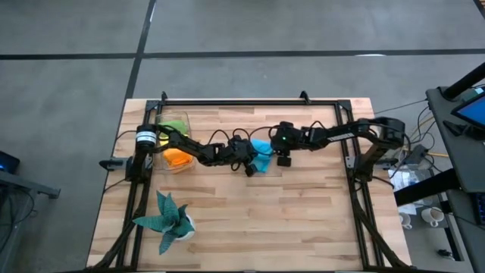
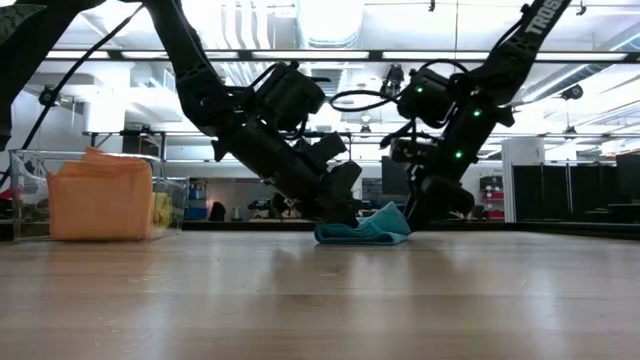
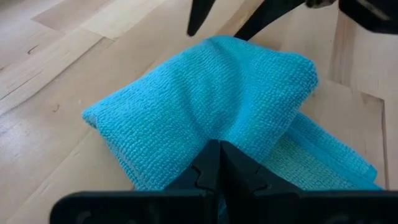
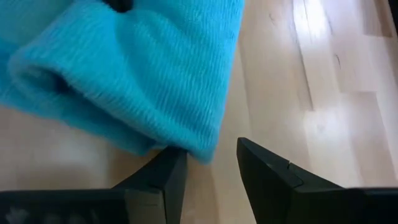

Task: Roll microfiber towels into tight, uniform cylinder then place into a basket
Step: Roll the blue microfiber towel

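Note:
A bright blue towel [image 1: 262,155] lies partly folded into a hump [image 2: 372,228] at the middle of the table. My left gripper [image 3: 219,149] reaches in from the left [image 1: 248,165] and is shut at the hump's near side. My right gripper [image 4: 208,174] comes from the right [image 1: 283,159], slanting down. It is open, and its two fingers straddle the corner of the towel's looped end [image 4: 202,146]. The clear basket [image 1: 186,133] at the far left holds an orange towel [image 2: 100,195] and a lime green towel [image 1: 173,127]. My left gripper pinches a raised fold of the blue towel [image 3: 211,127] between its shut fingertips, slanting down from the table's left. Creases run out from the tips. The fold is held a little above the table and the rest of the towel [image 3: 323,168] lies on the wood. My right gripper stands around the towel's corner; whether it touches, I cannot tell.
A dark teal spiky plant in a white pot [image 1: 168,220] stands at the near left. A black metal frame [image 1: 250,102] runs along the table's far edge and both sides. Bare wood lies to the near side of the towel [image 1: 265,220].

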Controlling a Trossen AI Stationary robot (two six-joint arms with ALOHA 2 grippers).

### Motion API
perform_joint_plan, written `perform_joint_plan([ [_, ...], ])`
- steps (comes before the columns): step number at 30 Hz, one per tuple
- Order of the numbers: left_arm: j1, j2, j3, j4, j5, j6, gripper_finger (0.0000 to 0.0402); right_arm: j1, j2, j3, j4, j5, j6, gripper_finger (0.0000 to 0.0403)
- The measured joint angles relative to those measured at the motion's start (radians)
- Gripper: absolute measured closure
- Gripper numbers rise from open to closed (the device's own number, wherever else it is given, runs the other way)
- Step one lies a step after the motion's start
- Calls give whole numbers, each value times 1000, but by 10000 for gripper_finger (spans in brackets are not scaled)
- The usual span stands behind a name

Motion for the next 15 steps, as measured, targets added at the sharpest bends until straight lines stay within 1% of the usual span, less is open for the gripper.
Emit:
perform_joint_plan([
  [4, 0, 0, 0, 0, 0, 0, 402, 0, 29, 32, -12, -9, -16, 266],
  [9, -1, 0, -7, 3, 0, 0, 402, -2, 46, 55, -67, -15, -29, 272],
  [12, -1, -1, -9, 3, 0, 0, 402, -2, 53, 55, -69, -18, -21, 294],
  [15, -1, -1, -8, 2, 0, 0, 402, -2, 57, 54, -58, -22, -21, 337],
])
